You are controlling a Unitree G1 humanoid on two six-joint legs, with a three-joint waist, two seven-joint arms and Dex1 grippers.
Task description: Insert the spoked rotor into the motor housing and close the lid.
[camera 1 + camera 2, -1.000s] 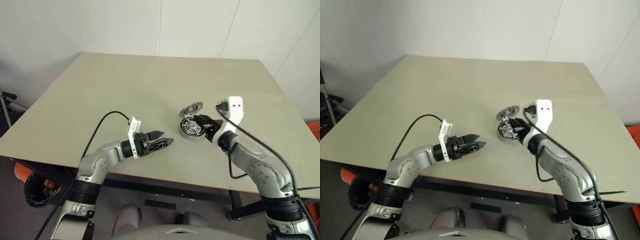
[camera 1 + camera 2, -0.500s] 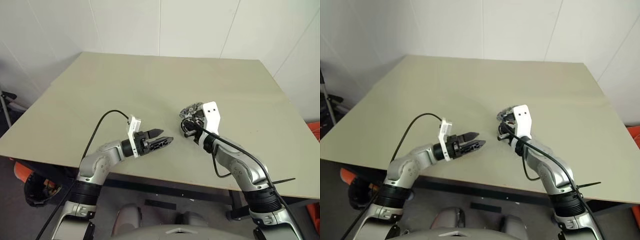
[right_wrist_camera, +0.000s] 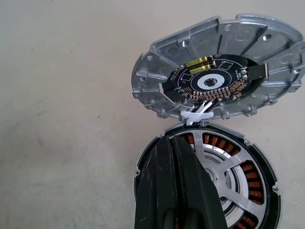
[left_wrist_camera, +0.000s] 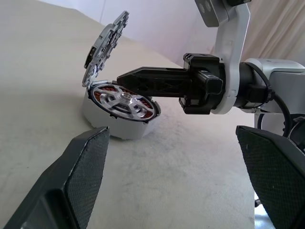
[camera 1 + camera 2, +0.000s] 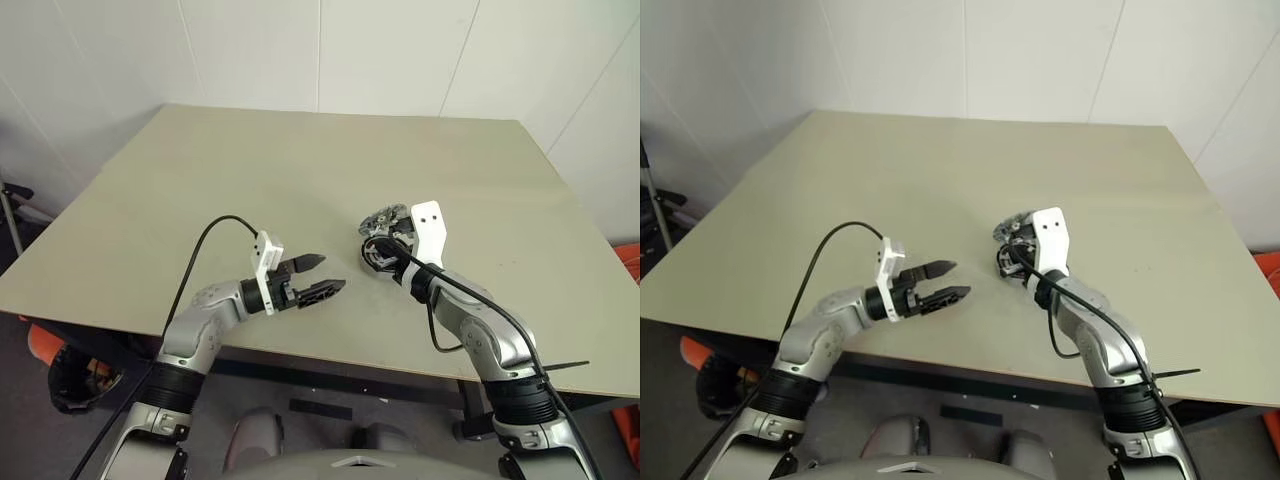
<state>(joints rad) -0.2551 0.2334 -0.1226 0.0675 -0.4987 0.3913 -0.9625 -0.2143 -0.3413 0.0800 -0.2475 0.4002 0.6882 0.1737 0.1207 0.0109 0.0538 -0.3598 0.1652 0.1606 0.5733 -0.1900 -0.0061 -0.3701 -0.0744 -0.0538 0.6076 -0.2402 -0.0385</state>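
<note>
The spoked rotor (image 3: 228,181) is seated in the motor housing (image 4: 119,126), lid (image 3: 219,71) raised; right claw (image 3: 174,143) is clenched above it, left claw (image 5: 322,277) released.

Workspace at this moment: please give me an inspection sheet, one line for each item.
Surface: beige table, bare apart from the motor.
Job's things: spoked rotor seated in motor housing; lid hinged open, standing up.
Clutter: nothing seen.
Grippers: left claw open, apart from the housing; right claw shut, fingers over the rotor.
Cables: black cable loops along the left arm; another on the right.
Surroundings: white walls.
</note>
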